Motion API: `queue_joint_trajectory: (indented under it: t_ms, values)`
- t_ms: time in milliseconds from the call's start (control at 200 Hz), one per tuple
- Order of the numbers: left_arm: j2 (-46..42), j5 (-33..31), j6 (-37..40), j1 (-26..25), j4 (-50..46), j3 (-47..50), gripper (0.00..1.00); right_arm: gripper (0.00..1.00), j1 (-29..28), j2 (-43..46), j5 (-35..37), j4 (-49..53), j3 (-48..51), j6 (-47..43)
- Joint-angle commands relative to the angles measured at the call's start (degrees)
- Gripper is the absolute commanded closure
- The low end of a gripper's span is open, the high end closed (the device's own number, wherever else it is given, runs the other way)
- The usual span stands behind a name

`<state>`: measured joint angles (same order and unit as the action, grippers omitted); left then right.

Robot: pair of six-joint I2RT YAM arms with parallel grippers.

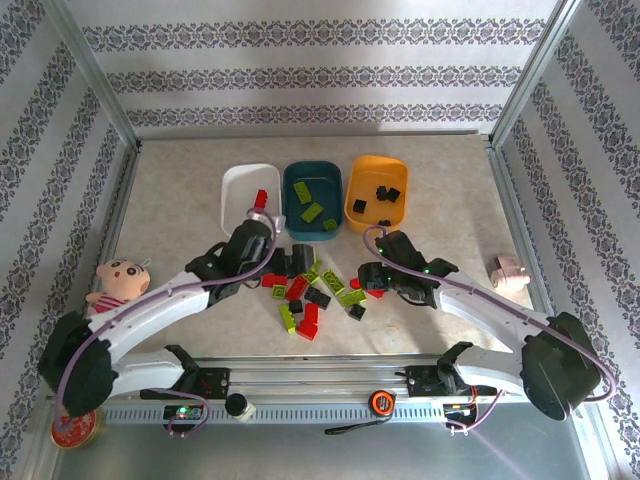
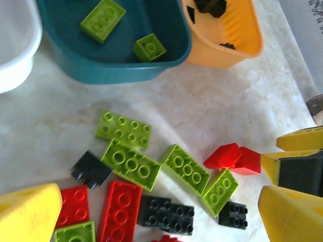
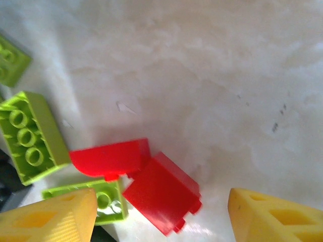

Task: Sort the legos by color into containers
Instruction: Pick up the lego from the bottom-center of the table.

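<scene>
Glossy plastic legos (image 2: 130, 164) (studded) on smooth marbled tabletop (image 3: 202, 75)

- White tub (image 2: 12, 50): cut off by the left wrist view's top and left edges. In the top view the left arm (image 1: 200, 290) covers its near right corner.
- Dark teal tub (image 2: 116, 73) and orange tub (image 2: 217, 58): their far parts run past that same top edge, as do some of the black bricks (image 2: 209, 6) in the orange one.
- Left fingers (image 2: 28, 214): both yellow pads run off the bottom edge.
- A lime brick (image 2: 74, 233) and a red brick (image 2: 166, 238): cut by that bottom edge.
- Right fingers (image 3: 50, 217): cropped by the right wrist view's bottom edge. One hides part of a second lime brick (image 3: 108, 199).
- Dark shape (image 3: 6, 176) at that view's left edge: too blurred to name.
- Pink object (image 1: 510, 272) at the worktop's (image 1: 180, 200) right side: too small to identify.
</scene>
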<state>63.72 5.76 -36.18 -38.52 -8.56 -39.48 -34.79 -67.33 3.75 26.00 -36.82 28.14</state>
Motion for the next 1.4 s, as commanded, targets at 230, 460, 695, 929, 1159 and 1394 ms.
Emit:
queue_joint_trajectory:
  t_ms: [230,460,695,929,1159,1394]
  values:
    - [-4.10,-3.80,-1.89,0.54,-3.58,3.01,0.00,0.27,-1.16,-3.64,-1.86,3.06,-1.15,0.32]
    - [-4.15,-4.00,-1.70,0.64,-3.94,3.37,0.00,0.22,-1.48,-6.34,-2.76,-2.10,-0.31,2.86]
    - [-3.90,-3.90,-1.96,0.69,-3.70,4.24,0.00,0.29,0.30,-8.54,-0.67,-3.49,0.58,4.12]
    - [-4.74,-4.77,-1.70,0.86,-5.02,4.33,0.00,0.33,1.20,-11.13,0.65,-3.38,0.43,3.63]
    - [-6.99,-7.25,-1.25,1.17,-7.38,4.41,0.00,0.42,2.57,-11.63,-0.40,-4.11,0.96,2.84]
    - [-10.15,-11.64,0.01,1.43,-10.87,4.25,0.00,0.56,2.55,-8.35,-1.01,-3.84,0.28,1.35]
